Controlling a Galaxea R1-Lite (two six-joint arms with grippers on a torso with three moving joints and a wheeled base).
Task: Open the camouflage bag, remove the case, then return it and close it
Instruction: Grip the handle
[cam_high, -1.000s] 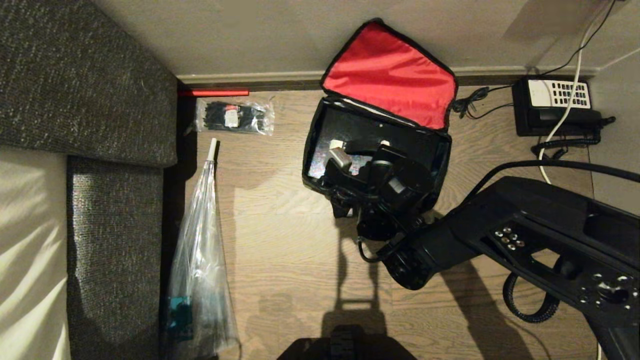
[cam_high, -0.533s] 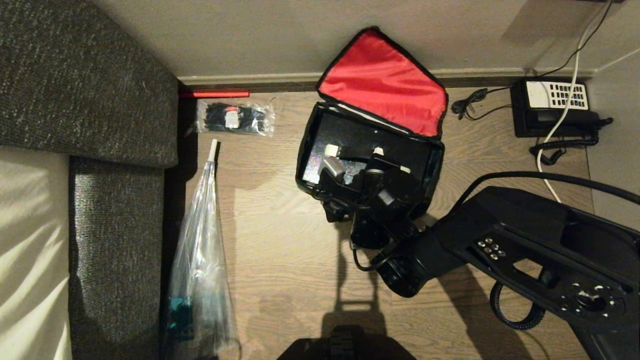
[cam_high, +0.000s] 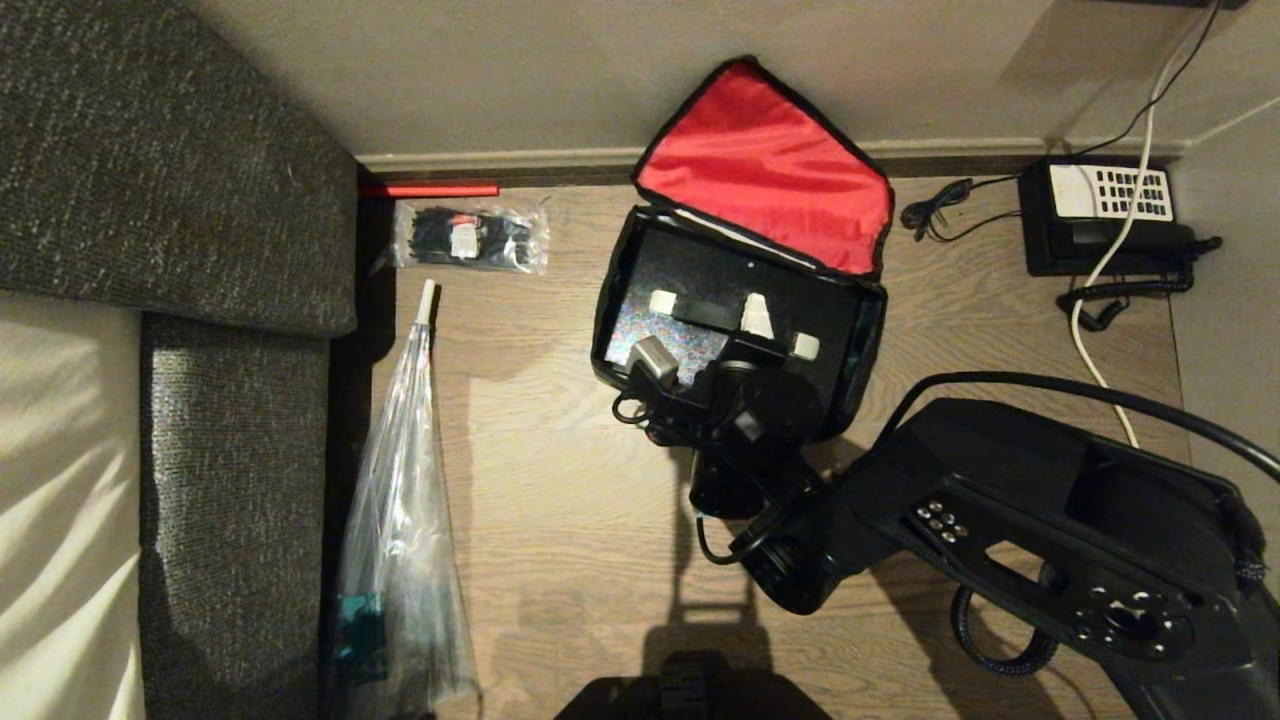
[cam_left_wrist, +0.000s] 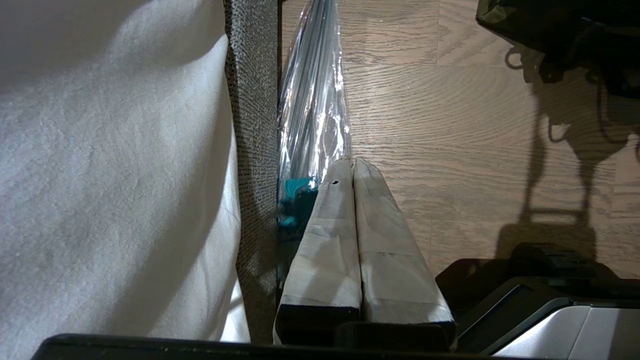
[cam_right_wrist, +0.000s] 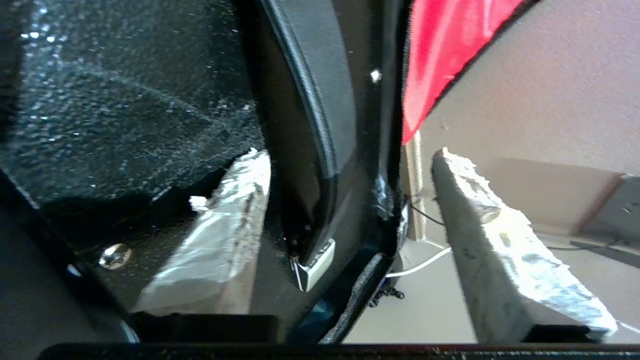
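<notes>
While the black flat case (cam_high: 720, 270) lies back inside, my jaws stand wide and hold nothing.

As the right gripper (cam_high: 710, 308), I hang inside the boxy green-and-black camouflage bag (cam_high: 868, 345), which sits on the wooden floor (cam_high: 560, 480) at its far edge by the wall, red-lined lid (cam_high: 765, 160) propped up so the mouth stays clear. My taped fingers (cam_right_wrist: 225, 235) straddle the case's handle with a gap on both sides, which I judge a release. Closing the lid remains. The left gripper (cam_left_wrist: 354, 165), fingers pressed together, is parked beside the grey sofa (cam_left_wrist: 252, 100).
</notes>
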